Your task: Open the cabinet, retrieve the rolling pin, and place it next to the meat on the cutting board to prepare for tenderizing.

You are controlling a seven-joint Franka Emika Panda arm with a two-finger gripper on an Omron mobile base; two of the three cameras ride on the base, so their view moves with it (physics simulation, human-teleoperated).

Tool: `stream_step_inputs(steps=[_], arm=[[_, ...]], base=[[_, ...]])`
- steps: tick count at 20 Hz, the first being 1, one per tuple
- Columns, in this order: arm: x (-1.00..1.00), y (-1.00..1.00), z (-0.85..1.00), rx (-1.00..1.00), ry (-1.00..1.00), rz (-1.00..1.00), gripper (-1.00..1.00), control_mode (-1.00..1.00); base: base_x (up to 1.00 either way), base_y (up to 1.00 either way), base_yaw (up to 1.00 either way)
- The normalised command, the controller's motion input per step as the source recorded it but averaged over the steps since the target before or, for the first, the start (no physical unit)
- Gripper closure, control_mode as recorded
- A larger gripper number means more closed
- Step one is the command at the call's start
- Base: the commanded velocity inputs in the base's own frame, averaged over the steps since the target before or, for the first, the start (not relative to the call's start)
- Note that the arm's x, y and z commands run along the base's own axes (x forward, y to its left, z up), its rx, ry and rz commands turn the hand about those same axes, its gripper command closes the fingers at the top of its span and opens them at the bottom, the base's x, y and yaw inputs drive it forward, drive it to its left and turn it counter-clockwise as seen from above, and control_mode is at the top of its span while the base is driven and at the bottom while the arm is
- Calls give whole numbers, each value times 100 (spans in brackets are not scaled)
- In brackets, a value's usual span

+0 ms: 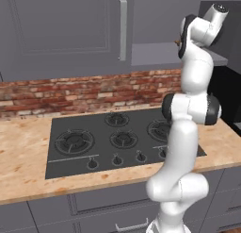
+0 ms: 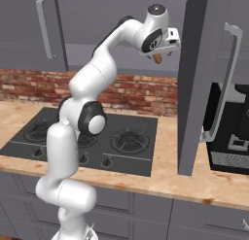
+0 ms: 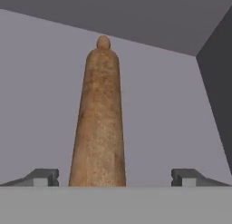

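The pincer (image 3: 115, 177) stands wide open, holding nothing, around the rolling pin (image 3: 100, 123). The pin looks stiff, smooth and round; grip its thick middle.

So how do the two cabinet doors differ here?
The right door is swung open, edge-on to the right base view; the left door is shut flat. The right door's handle sticks out over the counter; the left door's handle lies against its panel. Both are grey with silver bar handles.
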Motion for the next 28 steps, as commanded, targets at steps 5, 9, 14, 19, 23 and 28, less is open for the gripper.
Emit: stream_step_inputs(steps=[5, 9, 14, 19, 23, 28], arm=[[25, 0, -42, 0, 9, 4, 100, -100], [7, 9, -52, 0, 11, 8, 100, -100], [-23, 27, -51, 0, -4, 2, 100, -100], [-77, 56, -37, 0, -20, 0, 100, -100], [-100, 60, -28, 1, -25, 0, 100, -100], [-100, 59, -20, 2, -26, 0, 100, -100]], base=[[0, 0, 0], [0, 0, 0], [0, 0, 0], [0, 0, 0], [0, 0, 0], [0, 0, 0]])
